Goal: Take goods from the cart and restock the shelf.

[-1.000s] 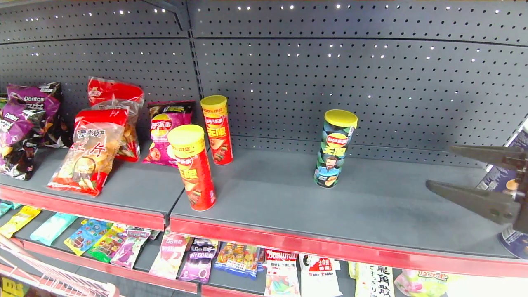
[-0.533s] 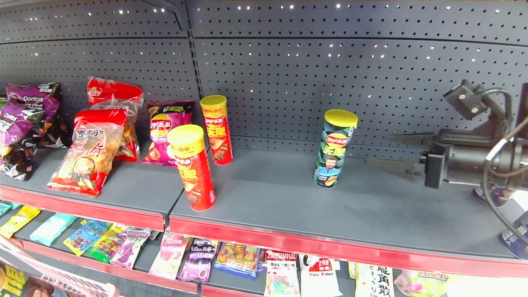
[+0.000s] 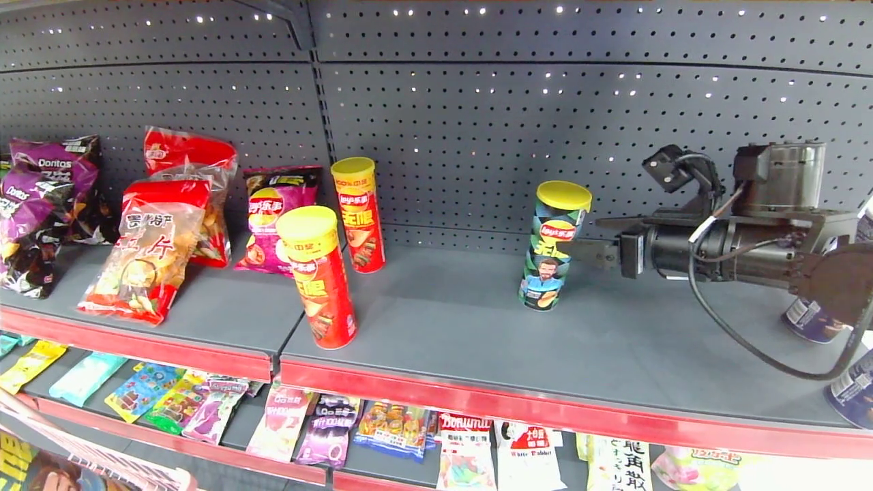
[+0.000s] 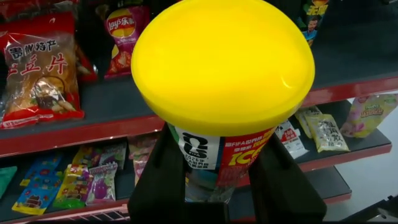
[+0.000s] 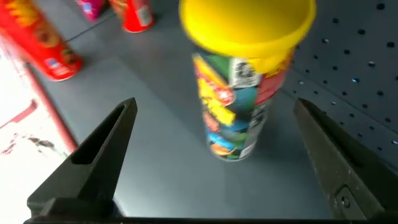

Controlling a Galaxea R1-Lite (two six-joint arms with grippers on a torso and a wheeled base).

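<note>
A dark green chip can (image 3: 556, 245) with a yellow lid stands upright on the grey shelf (image 3: 436, 320). My right gripper (image 3: 588, 235) comes in from the right at can height and is open. In the right wrist view the same chip can (image 5: 239, 93) stands in the wide gap between the fingers (image 5: 99, 155), and neither touches it. My left gripper (image 4: 221, 168) is shut on another yellow-lidded can (image 4: 224, 62), held upright in front of the shelves.
Two red cans (image 3: 317, 276) (image 3: 359, 215) stand left of the green one, with snack bags (image 3: 150, 252) further left. Blue cans (image 3: 811, 317) sit at the shelf's right end. Snack packs (image 3: 395, 426) fill the lower shelf. The cart's wire rim (image 3: 89, 464) shows bottom left.
My right arm has swung in from the right edge and travelled left along the shelf, bringing its open fingers up to the green can. The cans on the shelf have not moved.
</note>
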